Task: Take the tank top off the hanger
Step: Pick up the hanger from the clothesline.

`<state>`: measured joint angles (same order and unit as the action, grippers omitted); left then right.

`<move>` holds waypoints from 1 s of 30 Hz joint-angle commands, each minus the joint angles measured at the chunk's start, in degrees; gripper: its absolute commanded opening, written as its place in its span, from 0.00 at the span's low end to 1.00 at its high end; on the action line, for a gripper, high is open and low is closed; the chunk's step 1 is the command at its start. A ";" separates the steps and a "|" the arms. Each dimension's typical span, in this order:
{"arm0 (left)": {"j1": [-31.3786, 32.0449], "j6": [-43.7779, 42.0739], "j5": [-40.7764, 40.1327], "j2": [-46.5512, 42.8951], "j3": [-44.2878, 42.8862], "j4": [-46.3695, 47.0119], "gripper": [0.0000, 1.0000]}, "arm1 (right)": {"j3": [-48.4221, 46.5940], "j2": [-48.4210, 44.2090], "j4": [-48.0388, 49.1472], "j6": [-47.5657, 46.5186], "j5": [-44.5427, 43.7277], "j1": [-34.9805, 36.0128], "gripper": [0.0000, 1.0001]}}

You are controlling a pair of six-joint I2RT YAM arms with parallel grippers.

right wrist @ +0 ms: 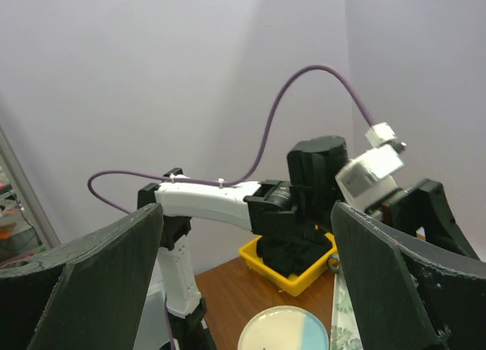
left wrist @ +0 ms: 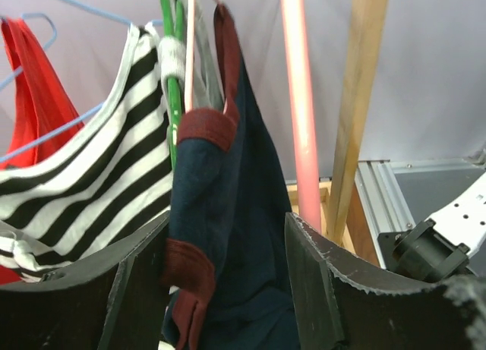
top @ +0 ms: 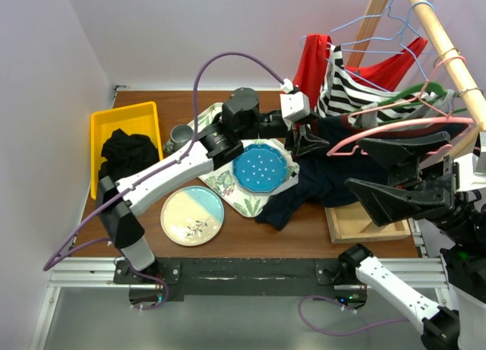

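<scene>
The navy tank top [top: 334, 175] with maroon trim hangs from a pink hanger [top: 395, 126] on the wooden rack, its lower part draped onto the table. My left gripper [top: 307, 143] is open, with its jaws on either side of the hanging navy fabric [left wrist: 228, 274]. The maroon trim lies against the left finger [left wrist: 91, 304]. The pink hanger's bar [left wrist: 300, 99] rises behind the right finger. My right gripper [top: 357, 164] is open and empty, raised just right of the tank top and facing the left arm [right wrist: 220, 198].
A striped top [top: 342, 88], a red garment [top: 311, 61] and green and blue hangers share the wooden rack [top: 448, 54]. A yellow bin [top: 125, 118] holds black cloth. A blue plate [top: 260, 168], a cream plate [top: 192, 215], a leaf-print tray [top: 228, 187] and a grey cup [top: 181, 137] are on the table.
</scene>
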<state>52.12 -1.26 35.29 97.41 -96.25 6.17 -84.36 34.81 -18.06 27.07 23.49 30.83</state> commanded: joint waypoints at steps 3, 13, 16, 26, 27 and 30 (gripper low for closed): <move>0.79 -1.29 0.74 -4.33 1.24 5.17 0.62 | 1.04 0.26 2.68 1.06 -0.46 0.11 0.97; 1.23 -1.64 0.48 -2.49 0.80 4.37 0.59 | 0.77 -0.18 1.89 0.62 -0.98 0.11 0.97; 1.49 -1.82 -0.13 -1.61 0.10 3.85 0.58 | 0.77 -0.27 1.80 0.62 -0.90 0.11 0.97; 2.90 -4.37 -4.00 6.30 -12.55 -3.71 0.43 | 0.68 -0.18 2.07 0.88 -0.63 0.11 0.97; 2.99 -4.11 -4.17 6.74 -13.00 -3.54 0.33 | 0.77 -0.27 1.98 0.88 -0.72 0.11 0.97; 3.17 -3.14 -4.35 7.18 -14.23 -2.58 0.10 | 1.12 -0.44 2.07 0.79 -1.07 0.11 0.97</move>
<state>54.85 -4.14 31.83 104.51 -106.30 2.50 -83.26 34.79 -17.65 27.42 23.46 30.83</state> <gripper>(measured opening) 0.250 0.968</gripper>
